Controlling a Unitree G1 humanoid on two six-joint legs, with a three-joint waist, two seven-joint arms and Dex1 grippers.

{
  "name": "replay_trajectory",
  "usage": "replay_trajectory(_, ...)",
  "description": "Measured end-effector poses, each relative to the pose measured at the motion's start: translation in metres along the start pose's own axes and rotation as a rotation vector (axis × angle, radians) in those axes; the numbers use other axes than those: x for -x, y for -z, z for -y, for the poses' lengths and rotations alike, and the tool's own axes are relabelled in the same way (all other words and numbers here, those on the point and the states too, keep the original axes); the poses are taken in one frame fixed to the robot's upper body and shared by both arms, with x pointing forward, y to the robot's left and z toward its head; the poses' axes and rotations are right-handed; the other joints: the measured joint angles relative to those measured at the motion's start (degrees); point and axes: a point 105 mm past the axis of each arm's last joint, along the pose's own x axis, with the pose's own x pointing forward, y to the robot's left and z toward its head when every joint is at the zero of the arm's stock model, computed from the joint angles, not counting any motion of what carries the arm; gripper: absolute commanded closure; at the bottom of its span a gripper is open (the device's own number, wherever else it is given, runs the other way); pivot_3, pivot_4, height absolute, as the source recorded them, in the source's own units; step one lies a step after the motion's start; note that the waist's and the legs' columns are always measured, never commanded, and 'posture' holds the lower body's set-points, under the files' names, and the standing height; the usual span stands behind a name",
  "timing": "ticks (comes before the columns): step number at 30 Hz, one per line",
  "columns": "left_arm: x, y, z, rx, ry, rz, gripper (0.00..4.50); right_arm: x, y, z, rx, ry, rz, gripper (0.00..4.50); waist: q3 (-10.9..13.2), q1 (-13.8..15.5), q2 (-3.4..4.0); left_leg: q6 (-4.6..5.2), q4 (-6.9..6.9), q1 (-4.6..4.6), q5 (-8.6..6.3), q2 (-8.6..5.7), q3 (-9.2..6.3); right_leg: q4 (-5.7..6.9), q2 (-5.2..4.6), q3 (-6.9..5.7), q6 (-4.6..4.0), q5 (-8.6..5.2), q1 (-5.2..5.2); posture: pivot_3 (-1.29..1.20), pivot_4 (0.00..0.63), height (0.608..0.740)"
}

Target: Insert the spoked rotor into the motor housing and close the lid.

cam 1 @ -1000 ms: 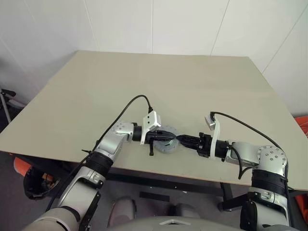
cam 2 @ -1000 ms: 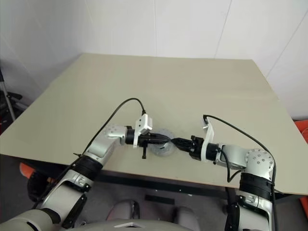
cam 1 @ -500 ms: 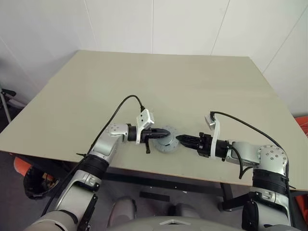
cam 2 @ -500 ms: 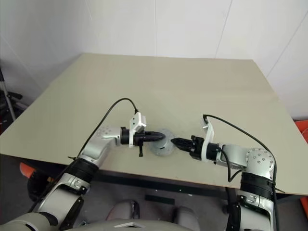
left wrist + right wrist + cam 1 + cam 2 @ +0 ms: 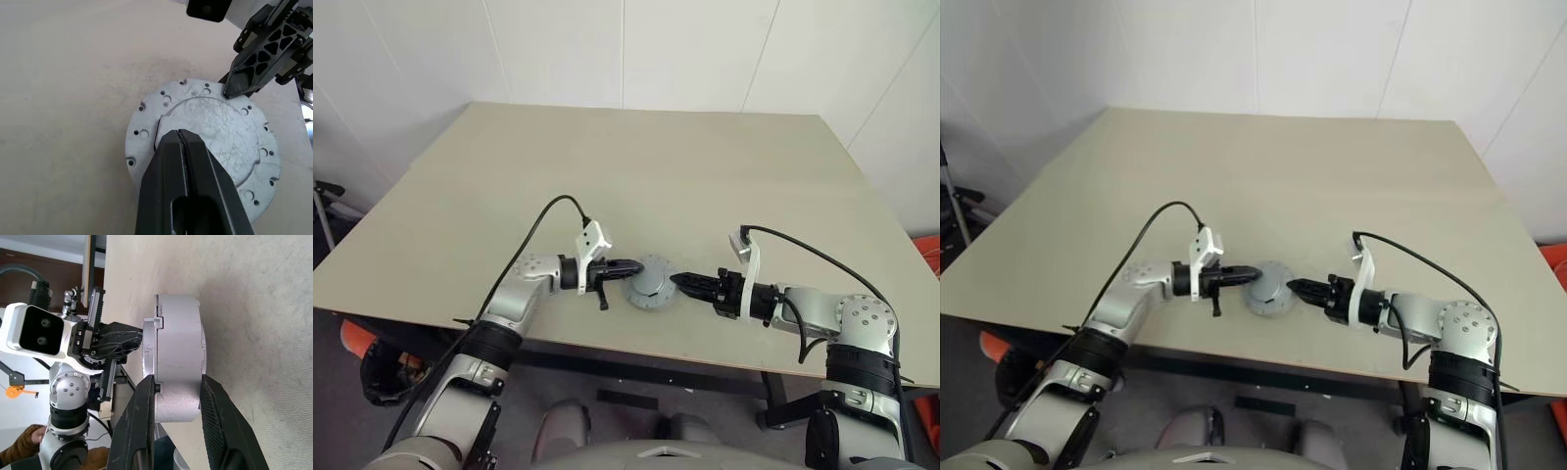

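Near the front edge of the table [image 5: 724, 166] sits the motor housing [image 5: 651, 282], a thick grey metal puck lying flat with the lid [image 5: 215, 132] seated on top (a pale, scratched disc with small holes round its flange). The right gripper [image 5: 674, 281] reaches in from the robot's right and is clamped on the puck's side wall, one finger [image 5: 142, 421] against the lid flange and the other against the base. On the opposite side the left gripper [image 5: 638, 265] has its fingers pressed together, tips resting just above the lid near its edge. Beyond them the tan tabletop stretches back to the white wall [image 5: 705, 49].
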Motion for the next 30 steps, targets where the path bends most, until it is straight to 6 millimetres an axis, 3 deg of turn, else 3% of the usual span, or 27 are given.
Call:
replay_trajectory(5, 0.027, 0.009, -0.004, 0.068, -0.046, -0.010, 4.50, 0.000, 0.001, -0.001, 0.001, -0.004, -0.004, 3.40, 0.0, 0.0, 0.00, 0.00, 0.00, -0.05, 0.00, 0.00, 0.00, 0.00, 0.00, 0.00, -0.02, 0.01, -0.06, 0.00, 0.000, 0.740)
replay_trajectory(10, 0.040, 0.014, 0.001, 0.120, -0.058, -0.010, 4.50, 0.002, 0.004, 0.000, -0.006, -0.012, -0.012, 3.40, 0.0, 0.0, 0.00, 0.02, 0.01, -0.07, -0.02, -0.01, 0.00, 0.00, 0.00, 0.00, -0.16, 0.09, -0.07, 0.00, 0.000, 0.740)
replay_trajectory(24, 0.042, 0.014, 0.018, 0.216, -0.039, 0.002, 4.50, 0.001, 0.016, -0.004, -0.007, -0.039, -0.082, 3.40, 0.0, 0.1, -0.01, 0.04, 0.05, -0.11, -0.03, -0.01, 0.00, 0.00, 0.00, 0.00, 0.05, -0.03, -0.06, 0.00, 0.000, 0.740)
replay_trajectory(30, 0.049, 0.016, 0.021, 0.337, -0.053, 0.052, 4.50, 0.003, 0.008, -0.004, -0.011, -0.031, -0.031, 3.40, 0.0, 0.1, -0.01, 0.07, 0.20, -0.16, -0.05, -0.01, -0.01, 0.05, 0.00, 0.00, 0.05, -0.02, -0.08, 0.00, 0.000, 0.740)
